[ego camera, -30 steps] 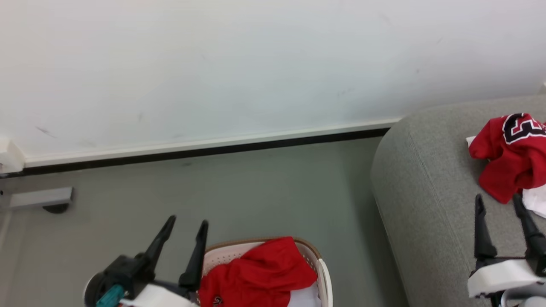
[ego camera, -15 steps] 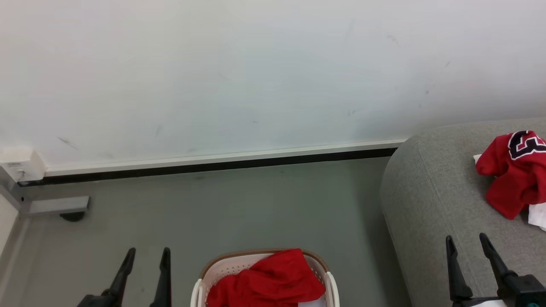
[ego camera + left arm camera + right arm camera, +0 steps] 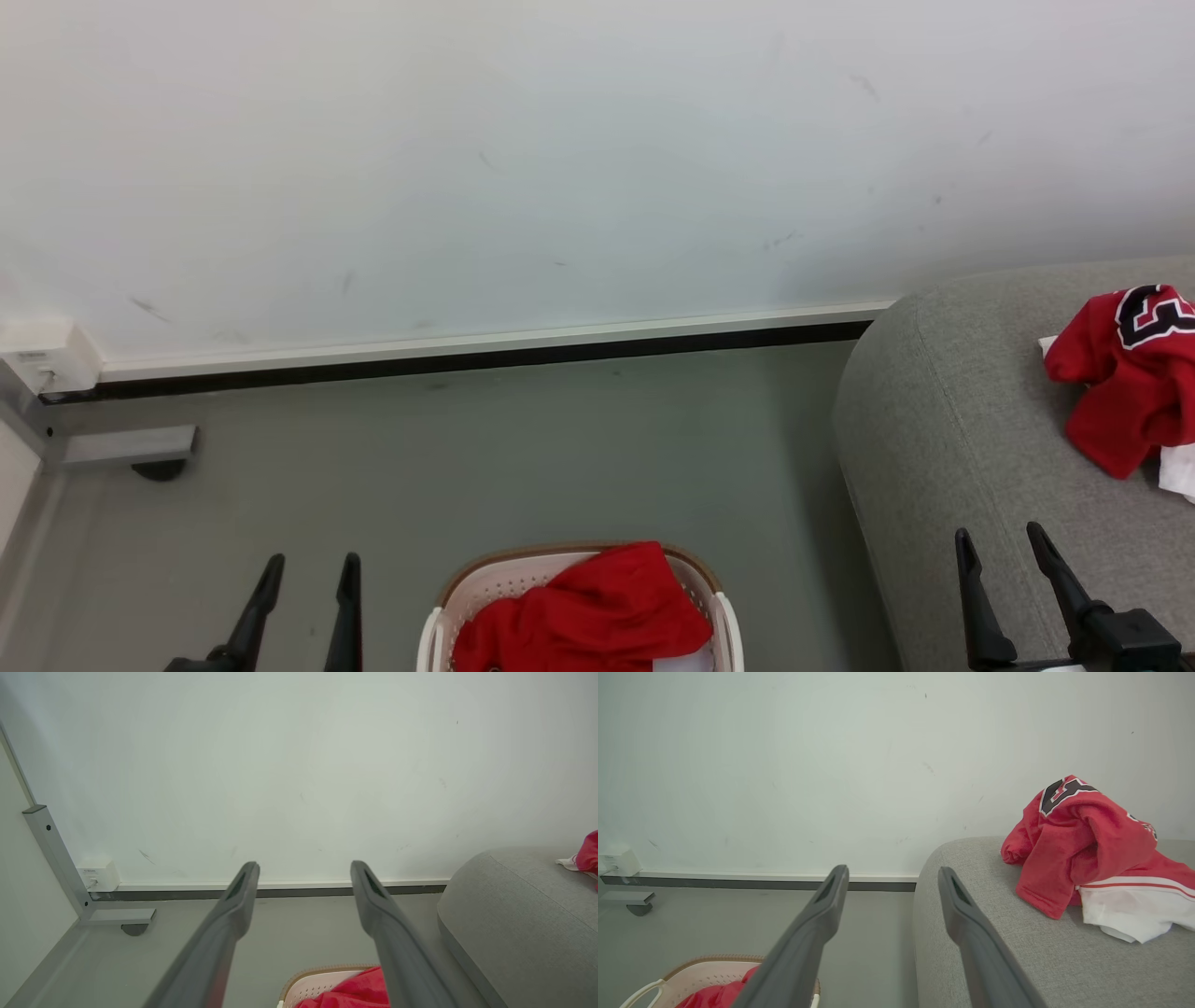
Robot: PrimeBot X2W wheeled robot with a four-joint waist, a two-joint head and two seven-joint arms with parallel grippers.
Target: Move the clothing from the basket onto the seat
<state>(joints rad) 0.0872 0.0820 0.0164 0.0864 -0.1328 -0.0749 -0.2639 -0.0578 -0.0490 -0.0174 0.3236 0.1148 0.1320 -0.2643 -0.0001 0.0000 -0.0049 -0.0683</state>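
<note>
Bottom centre of head view, down on the smooth grey-green floor (image 3: 523, 448): basket (image 3: 515, 581), small, oval, cream plastic, rows of pinholes in the wall, brown rim, looped side handles. Heaped inside, soft and crumpled, up to rim height: bright red garment (image 3: 597, 616), matte knit. At the lower right of that pile, a sliver of white cloth (image 3: 686, 665).

Right of the basket, apart from it: seat (image 3: 943, 448), big, light-grey woven upholstery, rounded corner, one seam line along the edge. Up on the cushion, bunched into a lump: red jersey (image 3: 1120, 383), black lettering outlined in white on top. In right wrist view, fuzzy knit surface, draped over a white piece (image 3: 1125, 907) with a thin red stripe, lying flatter on the fabric.

Lower left of head view, against bare floor, left of the basket, not touching it: left gripper (image 3: 313, 560), two long tapered dark fingers, jaws spread wide, clear of the cloth. Lower right, over the front of the seat, short of the jersey: right gripper (image 3: 998, 532), same slim matte fingers, jaws likewise wide apart, off the fabric pile.

Behind all of it: flat off-white wall (image 3: 560, 168) with faint scuffs, white skirting (image 3: 485, 341) above a black strip, small white box (image 3: 42, 359) at the left corner, grey metal foot (image 3: 126, 446) with a dark castor underneath.
</note>
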